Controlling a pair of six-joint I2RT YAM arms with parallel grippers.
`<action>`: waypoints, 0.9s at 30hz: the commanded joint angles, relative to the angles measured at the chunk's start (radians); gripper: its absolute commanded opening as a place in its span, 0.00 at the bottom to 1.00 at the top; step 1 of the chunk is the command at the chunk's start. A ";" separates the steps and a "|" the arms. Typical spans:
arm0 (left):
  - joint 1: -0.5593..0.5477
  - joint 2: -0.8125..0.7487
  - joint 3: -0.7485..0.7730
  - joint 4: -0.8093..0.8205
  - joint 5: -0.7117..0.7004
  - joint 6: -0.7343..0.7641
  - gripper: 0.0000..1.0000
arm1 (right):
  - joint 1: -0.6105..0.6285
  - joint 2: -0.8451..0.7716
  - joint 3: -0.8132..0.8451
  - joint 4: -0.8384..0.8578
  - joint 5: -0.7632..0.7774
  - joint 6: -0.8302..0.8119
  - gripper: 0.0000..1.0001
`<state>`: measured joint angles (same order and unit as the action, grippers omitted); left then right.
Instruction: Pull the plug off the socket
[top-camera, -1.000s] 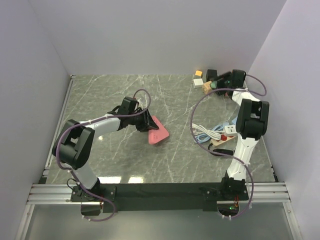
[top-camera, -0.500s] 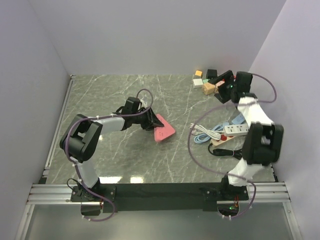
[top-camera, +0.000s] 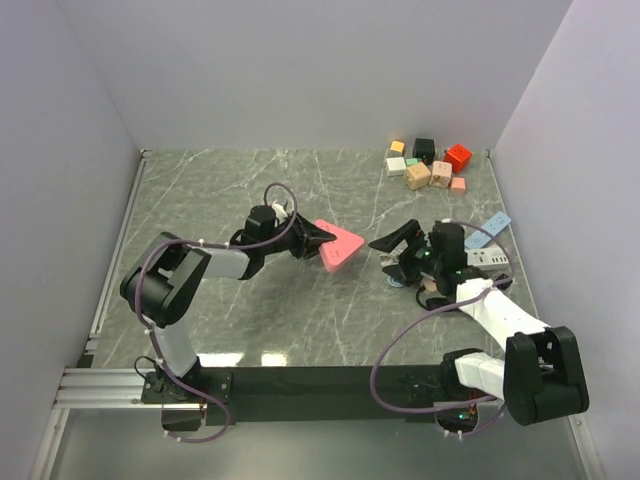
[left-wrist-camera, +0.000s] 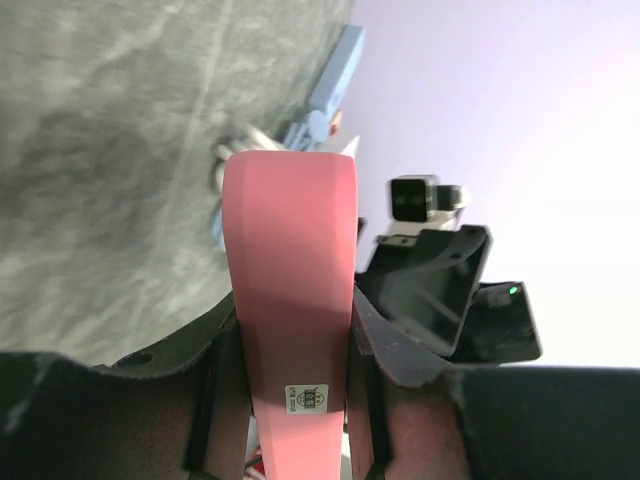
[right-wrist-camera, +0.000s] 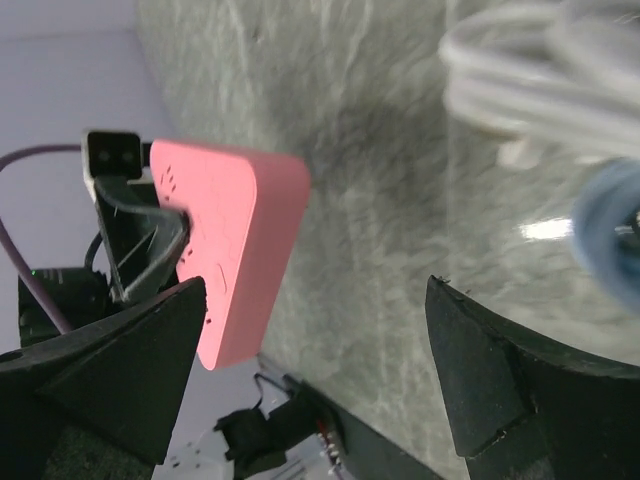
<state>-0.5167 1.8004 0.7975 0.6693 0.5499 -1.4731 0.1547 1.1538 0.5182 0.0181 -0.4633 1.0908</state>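
Two arms: left fingers (left-wrist-camera: 375, 370) clamp the pink socket strip (left-wrist-camera: 290, 270); right fingers (right-wrist-camera: 110, 370) spread wide near the white cable (right-wrist-camera: 540, 80)

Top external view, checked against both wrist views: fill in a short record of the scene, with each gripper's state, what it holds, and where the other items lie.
left gripper: jaws shut on one end of the pink socket block, its free end pointing toward the right arm
right gripper: jaws open, empty, facing the pink socket block, not touching it
white power strip: on the table behind the right gripper, near the right wall
cable: white, coiled, beside the right gripper
toy blocks: clustered in the far right corner
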 joint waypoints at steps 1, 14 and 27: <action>-0.048 -0.096 0.014 0.115 -0.076 -0.098 0.01 | 0.061 -0.025 -0.032 0.238 -0.011 0.141 0.96; -0.138 -0.013 0.023 0.312 -0.107 -0.220 0.01 | 0.141 0.113 -0.069 0.558 -0.072 0.337 0.78; -0.076 -0.133 -0.050 -0.081 -0.139 0.012 0.91 | -0.113 0.011 -0.017 0.356 -0.063 0.171 0.00</action>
<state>-0.6411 1.7672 0.7799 0.7643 0.4362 -1.6028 0.1547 1.2629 0.4355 0.5331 -0.5816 1.4216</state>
